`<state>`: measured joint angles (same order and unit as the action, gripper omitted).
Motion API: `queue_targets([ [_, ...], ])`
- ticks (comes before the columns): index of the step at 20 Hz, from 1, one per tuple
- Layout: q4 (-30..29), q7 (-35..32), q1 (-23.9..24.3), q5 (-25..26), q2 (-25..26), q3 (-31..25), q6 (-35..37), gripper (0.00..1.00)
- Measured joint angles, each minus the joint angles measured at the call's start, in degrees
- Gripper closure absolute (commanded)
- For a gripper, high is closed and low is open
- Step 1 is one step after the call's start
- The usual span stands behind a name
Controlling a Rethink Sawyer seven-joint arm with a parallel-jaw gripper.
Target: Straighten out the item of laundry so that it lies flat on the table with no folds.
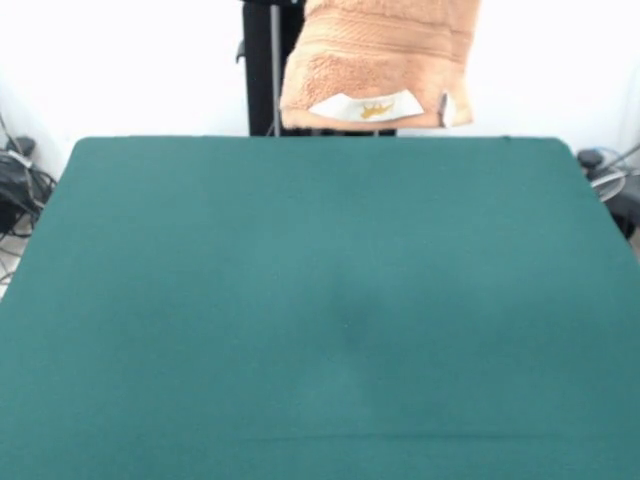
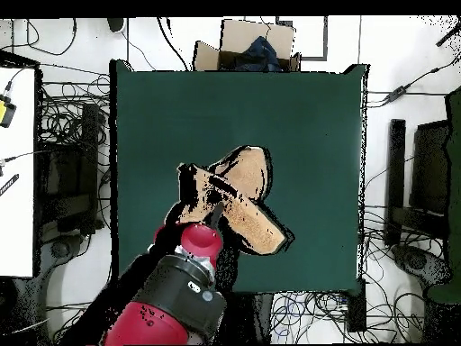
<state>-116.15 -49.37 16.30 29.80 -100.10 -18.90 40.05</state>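
Orange-tan terry cloth hangs in the air at the top of the front view: the towel is lifted off the table, its lower edge dangling above the far rim, with a woven band across it and a white tag bearing a small gold mark along the bottom hem. Its upper part runs out of the picture, so the gripper does not show there. From overhead the towel appears as a bunched, crumpled shape over the middle of the green top, toward the side nearest the robot, with the red and black arm reaching up from the bottom edge to it. The gripper is lost among the cloth's folds; its jaws are clamped on the fabric, since the towel hangs in the air.

Dark green felt covers the table, which is bare apart from a faint darker patch near its centre in the front view. Around it the overhead view shows a pale floor strewn with black cables, an open cardboard box just past the far edge, and dark equipment at one side
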Motion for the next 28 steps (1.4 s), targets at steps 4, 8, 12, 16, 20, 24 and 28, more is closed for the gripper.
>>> queue_targets([
  [4, 0.0, -0.4, -0.4, 1.0, 0.7, 0.2, -0.5, 1.0],
  [8, 0.0, -1.5, -1.2, 2.3, 1.3, 0.3, -1.1, 1.0],
  [12, 0.0, -3.0, -1.8, 3.5, 2.0, 0.4, -1.2, 1.0],
  [16, 0.0, -4.4, -2.3, 5.1, 2.7, 0.4, -1.2, 1.0],
  [20, 0.0, -6.7, -3.2, 7.8, 3.6, 0.4, -1.2, 1.0],
  [24, 0.0, -8.9, -3.7, 10.1, 4.2, 0.4, -1.2, 1.0],
  [28, 0.0, -11.9, -4.8, 12.6, 5.4, 0.5, -1.2, 1.0],
])
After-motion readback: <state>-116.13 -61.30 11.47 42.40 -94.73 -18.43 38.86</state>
